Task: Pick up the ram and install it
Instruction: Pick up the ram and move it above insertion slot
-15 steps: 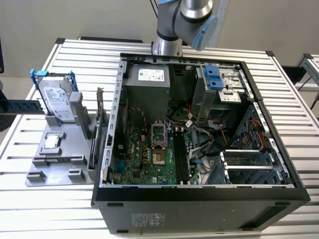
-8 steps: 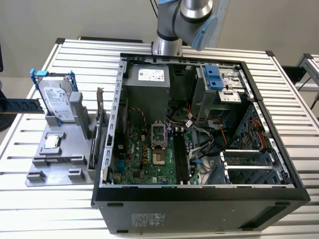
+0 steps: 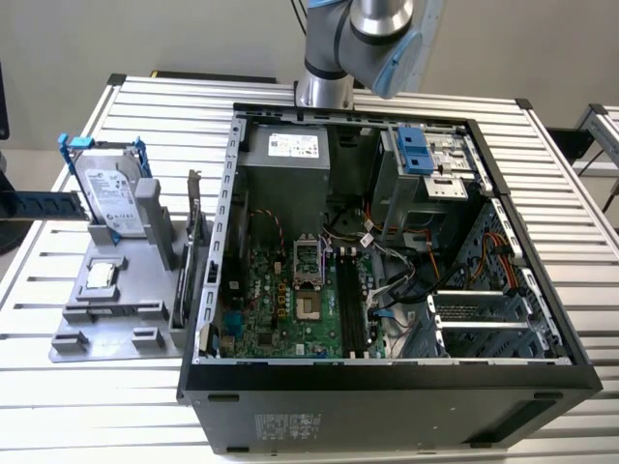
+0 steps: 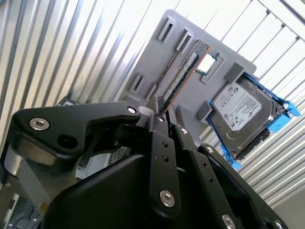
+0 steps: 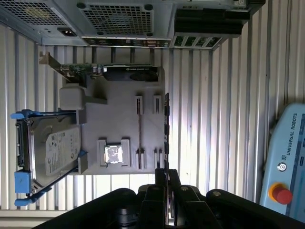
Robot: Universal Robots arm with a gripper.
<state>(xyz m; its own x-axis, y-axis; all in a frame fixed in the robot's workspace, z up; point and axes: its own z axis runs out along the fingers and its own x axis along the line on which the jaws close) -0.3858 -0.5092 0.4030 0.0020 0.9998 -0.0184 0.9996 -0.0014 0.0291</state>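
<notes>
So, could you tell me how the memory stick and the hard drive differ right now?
The memory stick is a slim strip; the hard drive is a broad silver block in a blue frame. The memory stick is pinched between the fingers; the hard drive stands in the gray holder. Both are outside the computer case.

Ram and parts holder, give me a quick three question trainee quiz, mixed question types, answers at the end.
1. True or false: the hand is shut on the ram.
2. What sits in the blue frame on the grey holder? A hard drive, B fan, C battery.
3. Fill in: in the exterior view, the grey holder lies on the view's ____ of the computer case.
Key: 1 true; 2 A; 3 left.
</notes>
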